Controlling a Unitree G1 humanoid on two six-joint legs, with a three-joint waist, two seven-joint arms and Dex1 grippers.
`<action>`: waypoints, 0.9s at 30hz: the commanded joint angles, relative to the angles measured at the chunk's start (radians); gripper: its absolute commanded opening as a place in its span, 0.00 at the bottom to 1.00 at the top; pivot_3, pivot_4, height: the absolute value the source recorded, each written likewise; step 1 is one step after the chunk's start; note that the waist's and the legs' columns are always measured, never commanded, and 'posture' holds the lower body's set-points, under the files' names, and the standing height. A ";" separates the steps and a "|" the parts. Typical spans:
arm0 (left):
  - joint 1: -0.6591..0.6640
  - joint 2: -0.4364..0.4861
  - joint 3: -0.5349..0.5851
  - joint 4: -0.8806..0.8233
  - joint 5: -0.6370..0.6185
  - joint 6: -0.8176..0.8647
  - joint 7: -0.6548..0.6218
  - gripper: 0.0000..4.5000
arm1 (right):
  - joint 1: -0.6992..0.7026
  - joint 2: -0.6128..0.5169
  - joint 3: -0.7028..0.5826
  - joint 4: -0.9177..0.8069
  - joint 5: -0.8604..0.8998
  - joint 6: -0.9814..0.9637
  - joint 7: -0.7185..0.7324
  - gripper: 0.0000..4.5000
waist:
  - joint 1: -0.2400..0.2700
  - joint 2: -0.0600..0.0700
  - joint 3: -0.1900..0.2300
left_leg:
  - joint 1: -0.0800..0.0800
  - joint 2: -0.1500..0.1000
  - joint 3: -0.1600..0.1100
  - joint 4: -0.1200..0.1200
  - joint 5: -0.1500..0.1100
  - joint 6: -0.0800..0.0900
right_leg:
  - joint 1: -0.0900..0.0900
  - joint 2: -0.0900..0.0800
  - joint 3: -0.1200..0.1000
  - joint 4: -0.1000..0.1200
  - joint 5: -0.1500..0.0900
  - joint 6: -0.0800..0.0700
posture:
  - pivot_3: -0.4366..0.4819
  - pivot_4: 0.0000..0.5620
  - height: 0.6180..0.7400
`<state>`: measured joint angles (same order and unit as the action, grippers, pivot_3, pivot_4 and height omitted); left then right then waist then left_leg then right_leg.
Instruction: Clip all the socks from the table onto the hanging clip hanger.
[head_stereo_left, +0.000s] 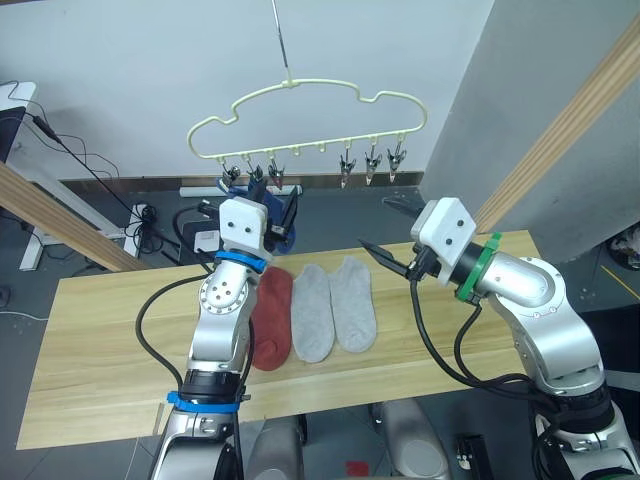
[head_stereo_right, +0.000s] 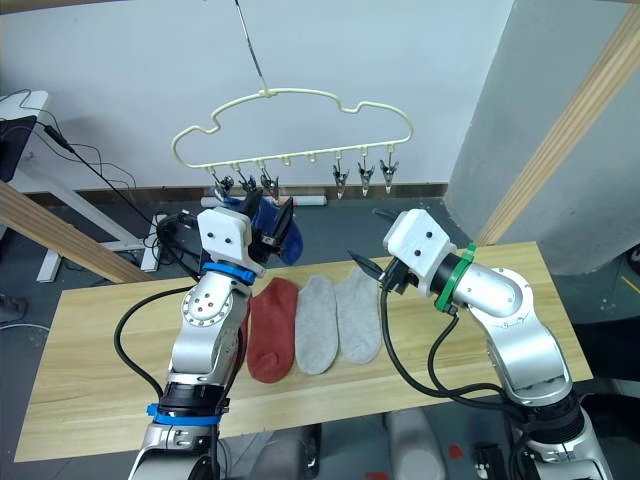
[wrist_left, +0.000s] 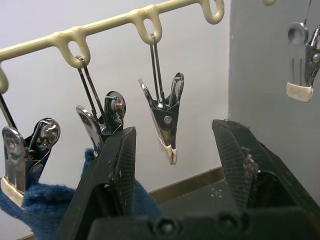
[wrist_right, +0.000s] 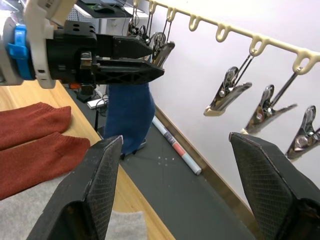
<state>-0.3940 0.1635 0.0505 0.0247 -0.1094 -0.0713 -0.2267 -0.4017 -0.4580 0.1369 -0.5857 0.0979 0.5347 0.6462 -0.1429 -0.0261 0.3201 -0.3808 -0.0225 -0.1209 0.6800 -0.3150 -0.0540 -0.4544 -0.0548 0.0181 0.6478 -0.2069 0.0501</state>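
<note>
Jaws part open, both grippers flank two grey socks, two red socks.

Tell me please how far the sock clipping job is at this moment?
Done: blue sock fabric already hangs from clips at the left end of the clip hanger. In hand: nothing; the left hand is open by those clips and the right hand is open too. Left: rust-red socks and two grey socks still lie on the table.

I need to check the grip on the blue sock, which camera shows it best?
The left wrist view: the blue sock sits up close in the clips. The right wrist view shows it hanging behind the left claw; the eye views show it partly hidden by that arm.
</note>
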 joint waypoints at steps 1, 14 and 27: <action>-0.026 -0.009 0.010 -0.009 0.017 -0.042 0.032 0.59 | 0.005 0.013 -0.026 -0.064 0.073 -0.005 0.010 0.79 | 0.000 0.000 0.000 | 0.000 0.000 0.000 0.000 0.000 0.000 | 0.000 0.000 0.000 0.000 0.000 0.000 | 0.12 0.62 0.92; -0.069 -0.029 0.005 -0.039 0.047 -0.031 0.104 0.59 | -0.009 0.013 0.001 -0.057 0.158 -0.003 0.016 0.79 | -0.002 0.000 0.000 | 0.000 0.000 0.000 0.000 0.000 0.000 | 0.000 0.000 0.000 0.000 0.000 0.000 | 0.13 0.62 0.92; -0.080 -0.031 0.004 -0.069 0.062 0.008 0.126 0.51 | 0.001 0.001 0.005 -0.040 0.164 -0.017 0.014 0.80 | -0.002 0.000 0.000 | 0.000 0.000 0.000 0.000 0.000 0.000 | 0.000 0.000 0.000 0.000 0.000 0.001 | 0.14 0.61 0.92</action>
<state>-0.4695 0.1305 0.0541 -0.0014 -0.0614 -0.0581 -0.1148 -0.4048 -0.4525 0.1423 -0.6050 0.2537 0.5386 0.6597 -0.1444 -0.0264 0.3202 -0.3808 -0.0226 -0.1210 0.6801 -0.3150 -0.0540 -0.4542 -0.0546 0.0181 0.6479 -0.2066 0.0507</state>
